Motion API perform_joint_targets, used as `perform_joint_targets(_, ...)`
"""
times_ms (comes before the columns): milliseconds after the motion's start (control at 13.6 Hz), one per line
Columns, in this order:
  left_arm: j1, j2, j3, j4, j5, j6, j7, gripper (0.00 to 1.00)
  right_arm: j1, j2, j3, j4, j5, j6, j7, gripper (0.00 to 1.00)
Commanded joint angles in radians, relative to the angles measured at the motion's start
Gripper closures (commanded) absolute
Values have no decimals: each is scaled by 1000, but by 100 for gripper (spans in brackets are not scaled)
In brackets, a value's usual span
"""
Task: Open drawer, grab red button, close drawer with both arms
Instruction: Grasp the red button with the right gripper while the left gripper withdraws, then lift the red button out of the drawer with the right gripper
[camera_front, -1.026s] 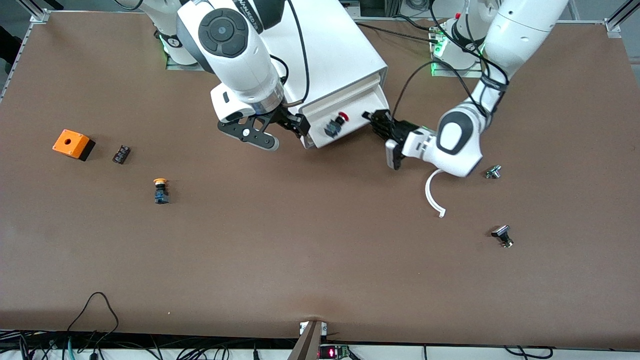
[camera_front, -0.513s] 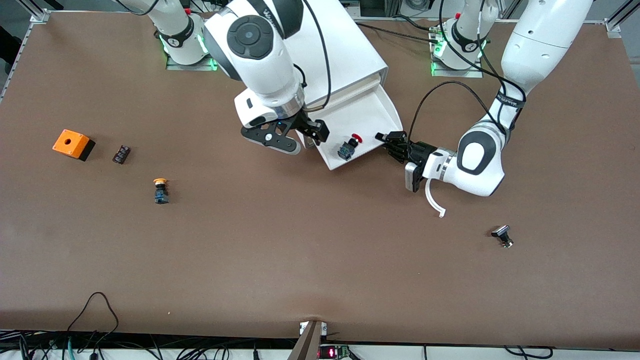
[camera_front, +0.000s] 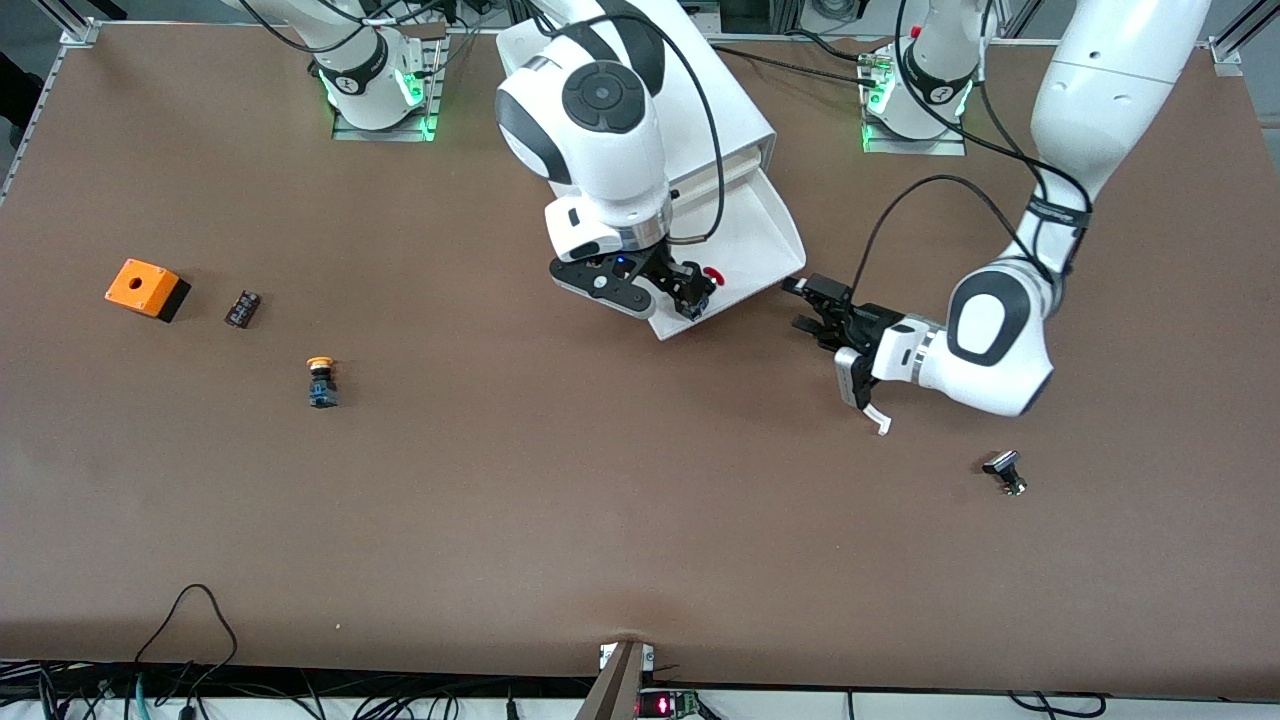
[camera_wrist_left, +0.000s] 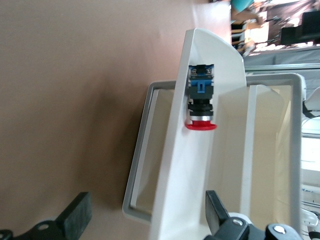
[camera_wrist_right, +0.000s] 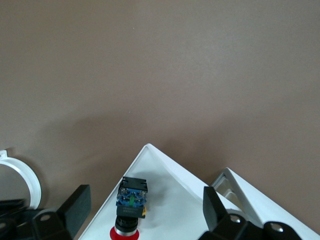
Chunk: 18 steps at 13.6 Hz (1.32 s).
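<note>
The drawer (camera_front: 762, 228) stands pulled out of the white cabinet (camera_front: 700, 100). In it lies the red-capped button (camera_front: 712, 274), close to the drawer's front. My right gripper (camera_front: 692, 288) hangs open just above the button (camera_wrist_right: 131, 200), one finger to each side of it, with the drawer floor (camera_wrist_right: 172, 187) below. My left gripper (camera_front: 812, 306) is open and well above the table, beside the drawer's front corner toward the left arm's end and apart from it. From the left wrist I look along the drawer front (camera_wrist_left: 175, 150), its grey handle (camera_wrist_left: 136, 180) and the button (camera_wrist_left: 200, 100); the left gripper (camera_wrist_left: 145, 217) holds nothing.
A white curved strip (camera_front: 878, 420) lies under the left wrist. A small black and silver part (camera_front: 1005, 472) sits nearer the camera. Toward the right arm's end are an orange box (camera_front: 145, 288), a small black block (camera_front: 242, 307) and a yellow-capped button (camera_front: 321, 382).
The drawer slid out as my left gripper drew it by the handle; that gripper then opened, let go and backed away. My right gripper moved over the drawer, above the button.
</note>
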Motion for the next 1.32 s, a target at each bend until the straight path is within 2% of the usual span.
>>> perform_joint_targets(0, 0, -16, -1, 192, 196, -124, -259, 0, 38, 99, -9, 121, -28, -5, 81, 1)
perform_joint_targets(220, -12, -43, -16, 299, 430, -133, -496, 0, 55, 144, -10, 152, -28, 4, 144, 1)
perform_joint_targets(366, -21, -60, -27, 316, 518, -130, -602, 0, 72, 160, -12, 154, -28, 18, 175, 1)
perform_joint_targets(513, -51, -62, -30, 322, 699, -123, -636, 0, 77, 173, -12, 152, -28, 42, 198, 1)
perform_joint_targets(586, -76, -53, -24, 357, 756, -118, -644, 0, 83, 179, -12, 152, -28, 47, 202, 1)
perform_joint_targets(733, -91, 1, -15, 443, 783, -124, -658, 0, 91, 186, -12, 146, -34, 46, 202, 1)
perform_joint_targets(1026, -84, 42, -12, 454, 787, -114, -653, 0, 108, 187, -10, 105, -67, 47, 204, 1)
perform_joint_targets(1173, -75, 64, -5, 455, 786, -66, -639, 0, 117, 187, -10, 89, -75, 49, 202, 2)
perform_joint_targets(1246, -66, 67, -5, 454, 778, -49, -653, 0, 114, 187, -10, 89, -74, 49, 199, 6)
